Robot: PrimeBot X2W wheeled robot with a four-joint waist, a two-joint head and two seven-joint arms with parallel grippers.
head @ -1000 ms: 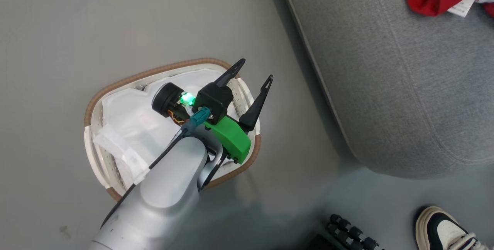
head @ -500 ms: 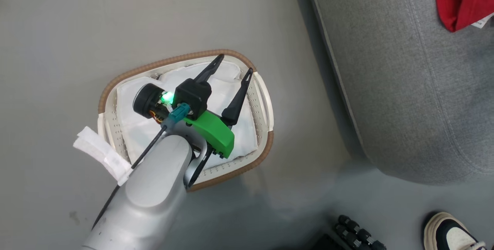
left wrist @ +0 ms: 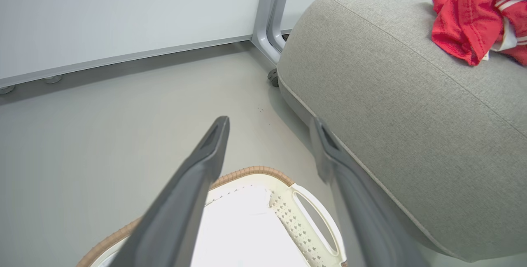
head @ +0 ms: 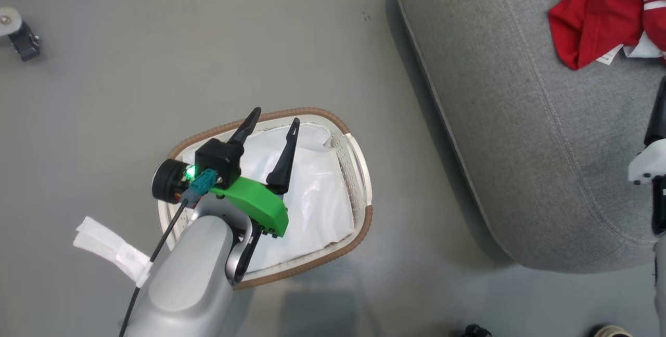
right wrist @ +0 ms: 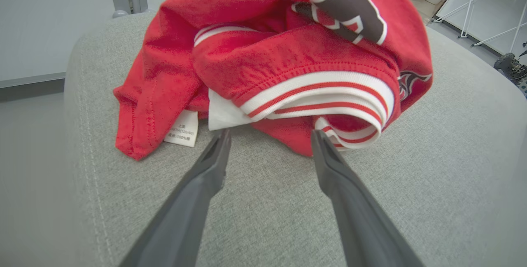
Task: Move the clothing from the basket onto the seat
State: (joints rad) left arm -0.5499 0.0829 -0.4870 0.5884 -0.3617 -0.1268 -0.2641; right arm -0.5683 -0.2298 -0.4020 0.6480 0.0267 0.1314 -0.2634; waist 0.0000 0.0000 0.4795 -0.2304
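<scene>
Right wrist view: right gripper [right wrist: 270, 135] wide apart | one clothing [right wrist: 288, 52] heap just past its tips, on the one seat [right wrist: 267, 209] | left gripper [head: 275, 116] apart too, over the one basket [head: 364, 222]

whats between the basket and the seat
A bare strip of grey floor lies between the basket and the seat; the head view shows it, and the two do not touch.

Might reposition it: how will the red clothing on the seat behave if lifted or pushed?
The clothing lies crumpled in soft folds, so it probably droops limply when lifted. On the coarse-woven seat, a push likely bunches it rather than slides it.
</scene>
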